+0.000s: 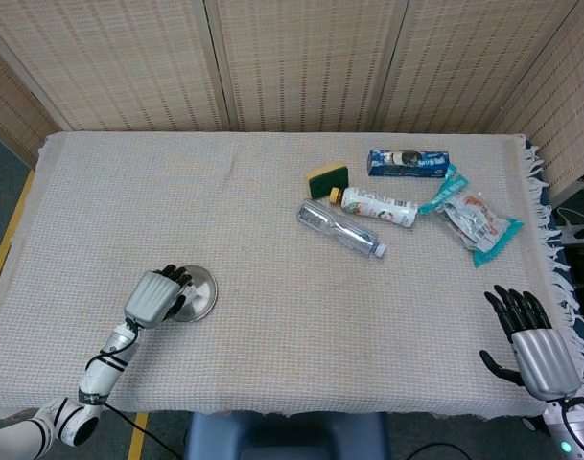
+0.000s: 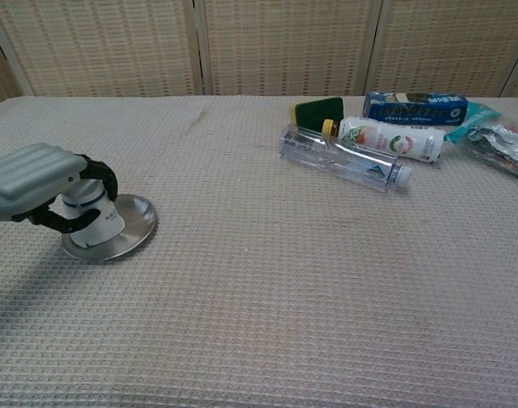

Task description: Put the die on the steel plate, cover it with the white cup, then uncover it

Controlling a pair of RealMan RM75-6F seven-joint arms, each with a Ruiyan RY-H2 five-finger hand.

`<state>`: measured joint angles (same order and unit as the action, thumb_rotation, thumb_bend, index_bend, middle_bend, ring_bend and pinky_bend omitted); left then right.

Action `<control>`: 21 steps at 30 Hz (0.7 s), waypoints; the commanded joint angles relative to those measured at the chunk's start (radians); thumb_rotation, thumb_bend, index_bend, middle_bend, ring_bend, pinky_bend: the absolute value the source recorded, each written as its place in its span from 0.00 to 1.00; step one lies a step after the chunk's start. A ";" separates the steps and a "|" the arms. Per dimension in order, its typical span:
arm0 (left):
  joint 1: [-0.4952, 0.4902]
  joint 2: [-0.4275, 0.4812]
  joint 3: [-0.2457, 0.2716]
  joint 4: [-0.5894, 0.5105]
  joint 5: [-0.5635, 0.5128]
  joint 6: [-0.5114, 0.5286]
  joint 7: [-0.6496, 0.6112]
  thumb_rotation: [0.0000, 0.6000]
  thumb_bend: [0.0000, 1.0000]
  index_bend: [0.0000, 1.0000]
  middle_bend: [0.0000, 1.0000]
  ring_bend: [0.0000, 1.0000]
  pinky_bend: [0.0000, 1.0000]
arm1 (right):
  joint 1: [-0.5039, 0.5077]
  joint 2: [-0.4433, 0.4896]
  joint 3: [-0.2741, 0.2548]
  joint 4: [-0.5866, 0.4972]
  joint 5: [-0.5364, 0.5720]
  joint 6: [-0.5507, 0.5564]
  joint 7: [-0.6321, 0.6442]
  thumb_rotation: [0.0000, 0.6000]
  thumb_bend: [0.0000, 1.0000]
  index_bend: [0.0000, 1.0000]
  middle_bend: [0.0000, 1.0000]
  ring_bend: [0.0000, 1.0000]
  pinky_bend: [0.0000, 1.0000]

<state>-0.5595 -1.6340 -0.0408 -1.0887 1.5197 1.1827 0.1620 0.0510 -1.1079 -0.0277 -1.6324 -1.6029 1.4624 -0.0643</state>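
The white cup stands upside down on the steel plate, near the worktop's front left; the die is not visible. The left robot hand wraps its fingers around the cup, gripping it; beyond the plate, far across the worktop, the right robot hand hangs open, fingers spread, holding nothing.

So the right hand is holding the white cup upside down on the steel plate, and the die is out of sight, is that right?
Not quite: it is the left hand that holds the white cup, as the chest view shows. The right hand is open at the table's near right corner, holding nothing. The rest stands: the cup sits inverted on the steel plate, and no die is visible.
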 commanded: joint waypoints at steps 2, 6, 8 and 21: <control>0.003 0.026 0.020 -0.064 0.036 0.018 -0.057 1.00 0.47 0.42 0.44 0.37 0.67 | 0.001 -0.001 0.000 0.001 0.001 -0.004 -0.001 0.89 0.19 0.00 0.00 0.00 0.00; -0.003 0.037 0.029 -0.107 0.055 0.014 -0.105 1.00 0.47 0.42 0.44 0.37 0.67 | 0.000 -0.001 0.000 0.000 0.001 -0.001 -0.001 0.89 0.19 0.00 0.00 0.00 0.00; -0.011 0.034 0.028 -0.104 0.059 0.005 -0.117 1.00 0.47 0.42 0.44 0.37 0.67 | 0.000 -0.001 0.000 0.000 0.000 0.000 -0.001 0.89 0.19 0.00 0.00 0.00 0.00; -0.029 -0.013 -0.042 0.041 -0.024 -0.029 -0.096 1.00 0.47 0.42 0.45 0.38 0.65 | -0.002 0.002 0.000 0.000 0.000 0.002 0.001 0.89 0.19 0.00 0.00 0.00 0.00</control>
<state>-0.5869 -1.6428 -0.0733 -1.0555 1.5103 1.1677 0.0823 0.0493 -1.1064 -0.0272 -1.6327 -1.6029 1.4640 -0.0628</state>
